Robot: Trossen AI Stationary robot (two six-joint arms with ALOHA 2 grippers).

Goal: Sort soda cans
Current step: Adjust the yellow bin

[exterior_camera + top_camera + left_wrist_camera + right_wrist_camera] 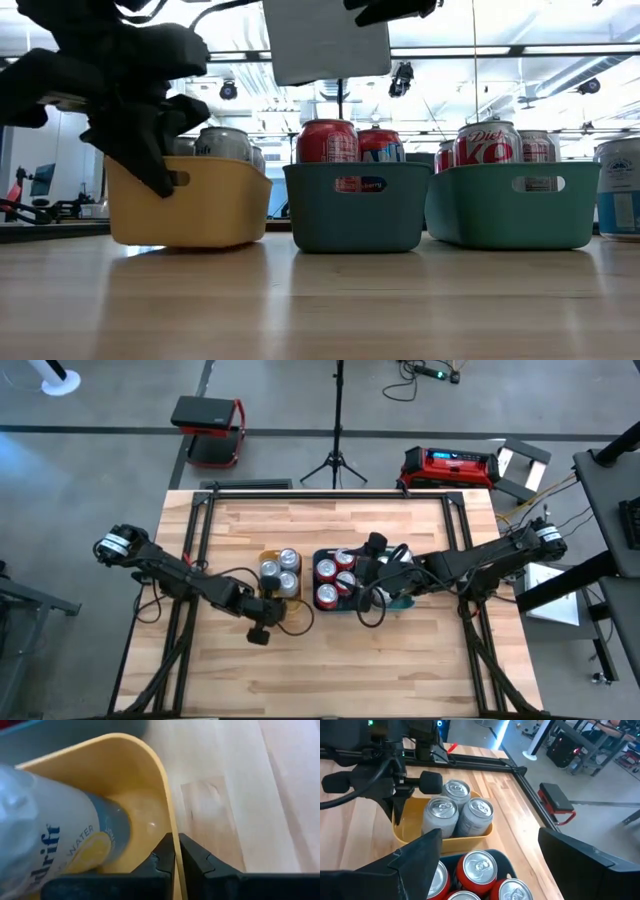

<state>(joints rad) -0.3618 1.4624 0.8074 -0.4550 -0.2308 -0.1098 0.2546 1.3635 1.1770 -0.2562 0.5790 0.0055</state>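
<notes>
The yellow tray (445, 836) rim is pinched by the closed left gripper (176, 851); three silver soda cans (440, 816) stand upright inside it. The right gripper (490, 855) is held open above the red cans (479, 870).

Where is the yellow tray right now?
In the high view the yellow tray sits mid-table, just left of the blue tray, holding three silver cans; the left gripper pinches its rim.

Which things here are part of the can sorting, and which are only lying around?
Job: silver cans in the yellow bin; red cans in the blue bin; green bin; left pincer gripping the yellow bin's rim; right pincer, open.

Lying about: red toolbox, tripod, red stool.
</notes>
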